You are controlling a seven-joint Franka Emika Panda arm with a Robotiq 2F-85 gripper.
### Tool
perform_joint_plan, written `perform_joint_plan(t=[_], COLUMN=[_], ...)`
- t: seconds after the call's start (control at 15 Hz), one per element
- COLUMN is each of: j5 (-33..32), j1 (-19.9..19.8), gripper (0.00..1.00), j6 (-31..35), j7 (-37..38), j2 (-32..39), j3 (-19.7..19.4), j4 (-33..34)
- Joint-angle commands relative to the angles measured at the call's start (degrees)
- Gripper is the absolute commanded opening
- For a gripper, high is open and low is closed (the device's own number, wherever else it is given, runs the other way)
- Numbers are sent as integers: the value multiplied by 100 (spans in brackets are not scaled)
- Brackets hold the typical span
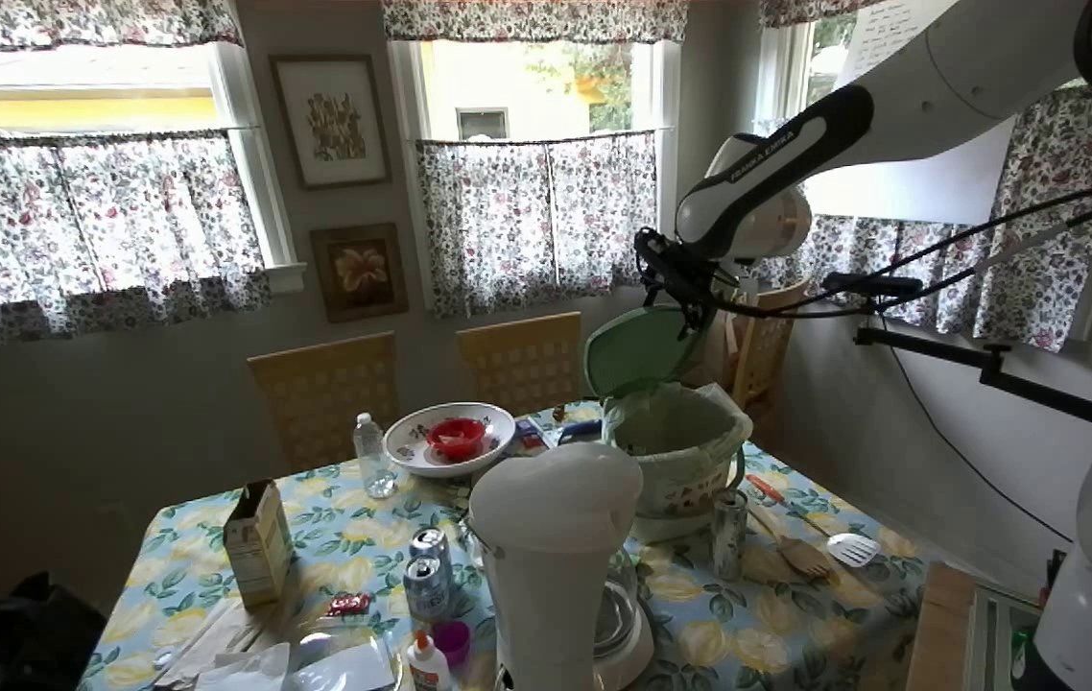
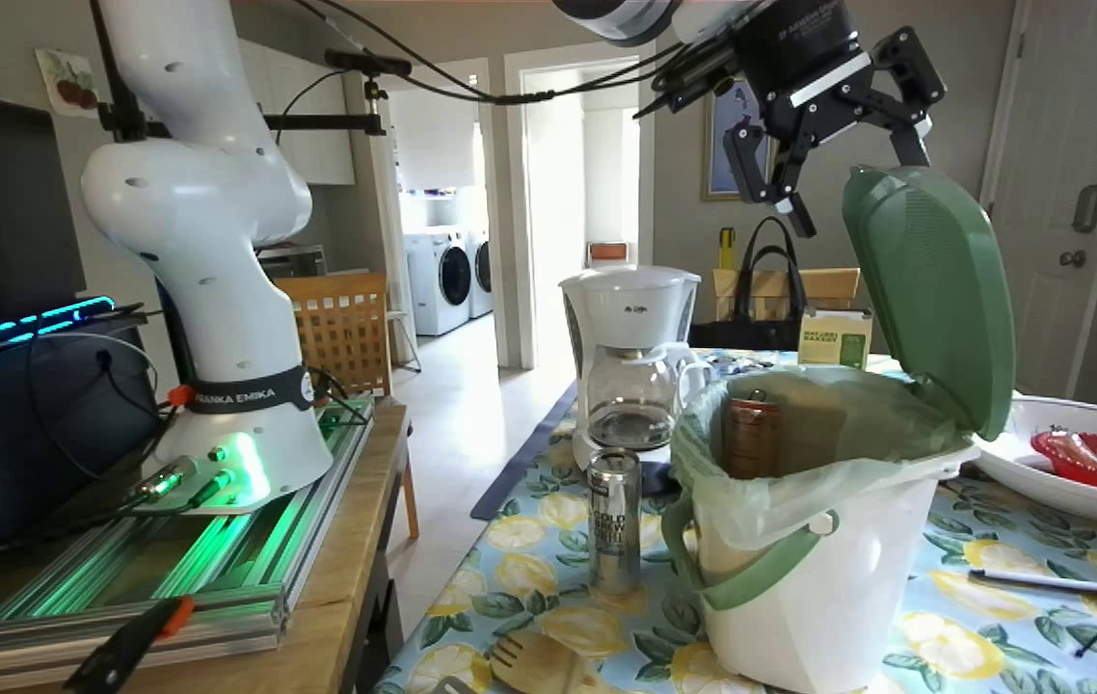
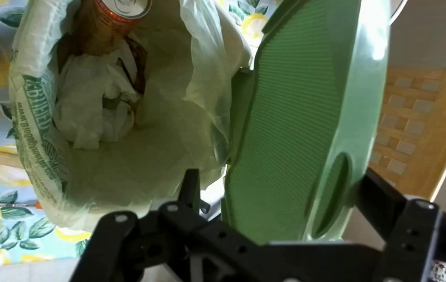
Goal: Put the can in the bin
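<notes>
The whitish bin (image 2: 809, 598) stands on the table, lined with a bag. Its green lid (image 2: 934, 289) is hinged up; it also shows in the wrist view (image 3: 285, 129). A reddish-brown can (image 2: 753, 439) is inside the bin, above crumpled paper in the wrist view (image 3: 107, 27). A silver can (image 2: 614, 520) stands upright beside the bin, also in an exterior view (image 1: 728, 533). My gripper (image 2: 857, 183) is open and empty at the raised lid's top edge. One finger is at the rim's outer side, contact unclear; the other is on the inner side, apart.
A white coffee maker (image 2: 630, 308) stands near the bin. Three cans (image 1: 427, 585), a bottle (image 1: 373, 456), a box (image 1: 258, 542) and a white bowl (image 1: 450, 437) are on the table. Wooden utensils (image 2: 539, 660) lie beside the bin. Chairs (image 1: 522, 360) stand behind.
</notes>
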Motion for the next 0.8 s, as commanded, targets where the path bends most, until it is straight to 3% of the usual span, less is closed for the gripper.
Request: perform_joint_plan(t=[0.0, 0.73], j5=[-72, 117], j1=[122, 413], gripper=[100, 100], j6=[-415, -1953], j7=[-10, -345], j2=[144, 29], j3=[-94, -30], j4=[241, 176])
